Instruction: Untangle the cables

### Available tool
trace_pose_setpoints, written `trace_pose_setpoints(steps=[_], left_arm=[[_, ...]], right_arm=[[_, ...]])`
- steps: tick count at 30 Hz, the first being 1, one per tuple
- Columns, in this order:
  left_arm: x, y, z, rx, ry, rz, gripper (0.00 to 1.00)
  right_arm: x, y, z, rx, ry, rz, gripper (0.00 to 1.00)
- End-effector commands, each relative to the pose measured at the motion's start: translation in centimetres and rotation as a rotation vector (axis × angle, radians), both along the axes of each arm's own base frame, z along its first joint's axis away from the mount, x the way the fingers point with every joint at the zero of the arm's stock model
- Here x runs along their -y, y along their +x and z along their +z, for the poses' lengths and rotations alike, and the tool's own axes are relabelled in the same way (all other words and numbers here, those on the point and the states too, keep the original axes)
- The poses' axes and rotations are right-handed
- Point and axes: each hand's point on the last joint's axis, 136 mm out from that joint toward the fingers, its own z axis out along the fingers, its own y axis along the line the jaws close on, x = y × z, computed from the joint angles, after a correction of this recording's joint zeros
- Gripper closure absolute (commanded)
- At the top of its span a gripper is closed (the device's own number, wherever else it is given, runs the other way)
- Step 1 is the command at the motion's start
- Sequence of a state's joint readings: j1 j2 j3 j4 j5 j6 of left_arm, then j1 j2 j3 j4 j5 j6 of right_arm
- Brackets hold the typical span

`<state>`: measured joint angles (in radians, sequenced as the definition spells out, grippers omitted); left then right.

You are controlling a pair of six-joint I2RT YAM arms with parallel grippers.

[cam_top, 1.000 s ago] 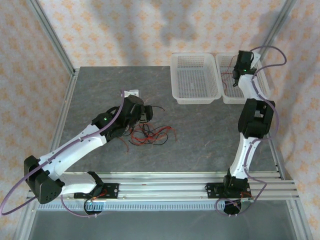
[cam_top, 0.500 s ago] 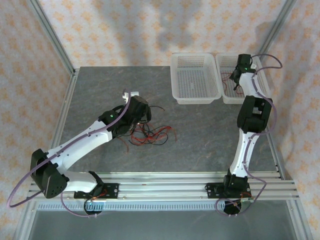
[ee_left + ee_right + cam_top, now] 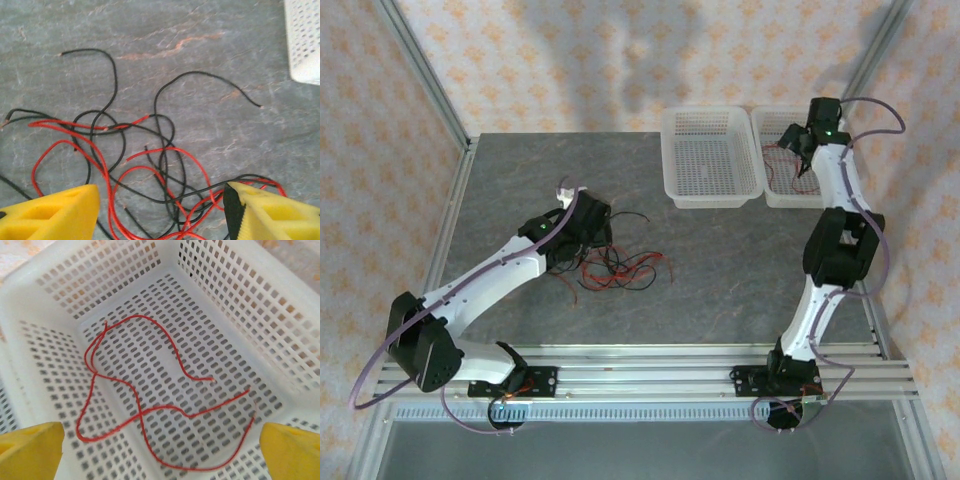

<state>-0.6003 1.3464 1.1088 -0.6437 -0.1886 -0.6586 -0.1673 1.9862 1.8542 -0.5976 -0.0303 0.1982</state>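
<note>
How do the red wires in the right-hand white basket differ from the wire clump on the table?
The thin red wires in the white perforated plastic basket are all red, while the curly wire clump on the grey stone-look table mixes red and black. The basket wires cross in only a few places, whereas the table clump is densely interlaced. Both lie loose and ungripped.

left arm [image 3: 490, 275]: stretching forward toward the middle, lying low
left gripper [image 3: 160, 220]: pointing down, jaws standing apart
right arm [image 3: 835, 250]: reaching far forward
right gripper [image 3: 160, 452]: pointing down, jaws spreading wide
</note>
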Motion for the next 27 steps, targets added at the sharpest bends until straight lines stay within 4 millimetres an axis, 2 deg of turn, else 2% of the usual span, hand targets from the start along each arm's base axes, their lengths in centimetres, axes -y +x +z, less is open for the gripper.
trace_pose_setpoints(steps=[1, 7, 13, 20, 22, 23, 27], left_arm=[[0.1, -0.2, -1.8, -0.049, -0.016, -0.008, 0.32], [1.4, 2.4, -3.9, -0.088, -0.021, -0.062, 0.36], [1.2, 6.2, -6.7, -0.151, 0.037, -0.095, 0.44], [1.7, 10.1, -9.2, -0.19, 0.079, -0.132, 0.49], [1.5, 10.9, -9.6, -0.196, 0.084, -0.13, 0.51], [1.4, 11.1, -11.1, -0.226, 0.094, -0.128, 0.51], [1.0, 11.8, -12.9, -0.258, 0.107, -0.126, 0.52]], right_arm=[[-0.7, -1.8, 2.8, 0.056, 0.007, 0.029, 0.0], [-2.7, -5.7, 3.8, 0.106, 0.036, 0.072, 0.03], [-5.4, -9.8, 3.8, 0.126, 0.044, 0.124, 0.08], [-8.1, -13.7, 2.8, 0.13, 0.06, 0.17, 0.15], [-8.8, -14.5, 2.3, 0.127, 0.073, 0.184, 0.17], [-9.1, -14.8, 1.9, 0.124, 0.08, 0.189, 0.18], [-9.5, -16.0, 1.1, 0.117, 0.091, 0.193, 0.2]])
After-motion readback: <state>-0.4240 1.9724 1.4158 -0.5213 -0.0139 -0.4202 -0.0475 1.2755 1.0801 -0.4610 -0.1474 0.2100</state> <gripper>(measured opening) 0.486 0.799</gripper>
